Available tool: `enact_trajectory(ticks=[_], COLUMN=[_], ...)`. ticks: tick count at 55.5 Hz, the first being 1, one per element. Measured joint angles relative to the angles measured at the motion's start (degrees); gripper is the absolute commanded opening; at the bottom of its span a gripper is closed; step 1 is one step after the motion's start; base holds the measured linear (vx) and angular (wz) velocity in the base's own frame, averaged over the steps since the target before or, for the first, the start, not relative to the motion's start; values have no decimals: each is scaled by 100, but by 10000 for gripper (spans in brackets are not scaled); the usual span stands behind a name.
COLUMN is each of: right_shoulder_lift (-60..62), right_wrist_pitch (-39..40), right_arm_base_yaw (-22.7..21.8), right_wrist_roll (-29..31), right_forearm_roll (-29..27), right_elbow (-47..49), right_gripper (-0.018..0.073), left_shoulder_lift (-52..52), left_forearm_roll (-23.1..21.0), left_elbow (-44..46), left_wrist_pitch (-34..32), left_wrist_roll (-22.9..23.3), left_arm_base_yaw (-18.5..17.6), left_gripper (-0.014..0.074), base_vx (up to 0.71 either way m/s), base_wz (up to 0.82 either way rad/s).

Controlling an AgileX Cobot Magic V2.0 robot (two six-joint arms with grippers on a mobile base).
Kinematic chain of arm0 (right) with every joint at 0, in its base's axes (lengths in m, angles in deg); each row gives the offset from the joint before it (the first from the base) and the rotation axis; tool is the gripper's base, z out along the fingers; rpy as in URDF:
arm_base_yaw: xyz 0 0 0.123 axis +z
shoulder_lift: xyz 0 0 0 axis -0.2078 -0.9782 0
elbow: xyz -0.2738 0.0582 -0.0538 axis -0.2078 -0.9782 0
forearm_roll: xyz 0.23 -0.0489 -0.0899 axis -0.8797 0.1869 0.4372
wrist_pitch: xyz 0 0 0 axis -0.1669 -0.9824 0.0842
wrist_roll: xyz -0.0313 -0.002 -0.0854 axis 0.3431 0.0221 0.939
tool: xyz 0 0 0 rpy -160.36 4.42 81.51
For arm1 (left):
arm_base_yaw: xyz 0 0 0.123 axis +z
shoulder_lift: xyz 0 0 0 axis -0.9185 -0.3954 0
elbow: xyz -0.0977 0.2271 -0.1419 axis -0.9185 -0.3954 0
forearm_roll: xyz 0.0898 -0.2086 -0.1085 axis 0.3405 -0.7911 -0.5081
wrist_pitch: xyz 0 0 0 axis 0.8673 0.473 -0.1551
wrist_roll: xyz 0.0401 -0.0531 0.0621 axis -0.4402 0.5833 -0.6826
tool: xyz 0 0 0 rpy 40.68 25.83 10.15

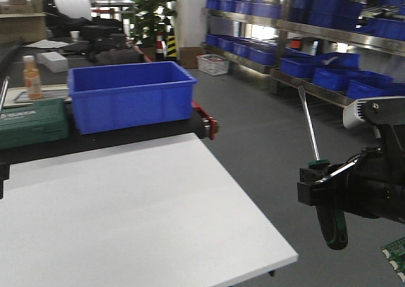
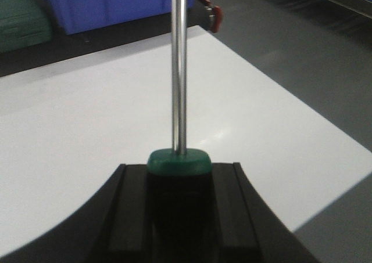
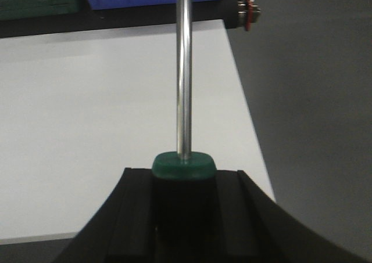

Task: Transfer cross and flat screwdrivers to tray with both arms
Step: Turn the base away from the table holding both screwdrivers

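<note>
While both tools are being held in the air, the left gripper [image 2: 179, 179] is clamping shut on the green-collared handle of the first screwdriver [image 2: 181, 71], whose steel shaft is pointing out over the white table [image 2: 87, 118]. The right gripper [image 1: 321, 184] is pinching the second screwdriver [image 1: 308, 125] just as firmly near its collar, with most of the black handle hanging free below the jaws. That right-hand load is hanging beyond the table's edge, over bare floor [image 1: 266, 141], so a slip would be sending it down there. Gripped where handle meets shaft, either tool is risking a swing in the jaws. The tray is showing in every view, so the route to it is open to judgement.
</note>
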Motion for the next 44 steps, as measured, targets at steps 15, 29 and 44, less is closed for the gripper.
enact_trajectory(ticks=[15,29,44], right_shoulder_lift=[0,0,0], right_wrist_pitch=[0,0,0], right_arm_base_yaw=[0,0,0], right_wrist_roll=[0,0,0], right_forearm_roll=[0,0,0], right_elbow=[0,0,0], right_gripper=[-8,-8,-8], left_shoulder_lift=[0,0,0], left_forearm_roll=[0,0,0], left_elbow=[0,0,0], left_wrist_pitch=[0,0,0], left_wrist_roll=[0,0,0], left_arm_base_yaw=[0,0,0], left_gripper=[-3,-3,-3], base_vx=[-8,1,13], base_wz=[-80,-72,-60])
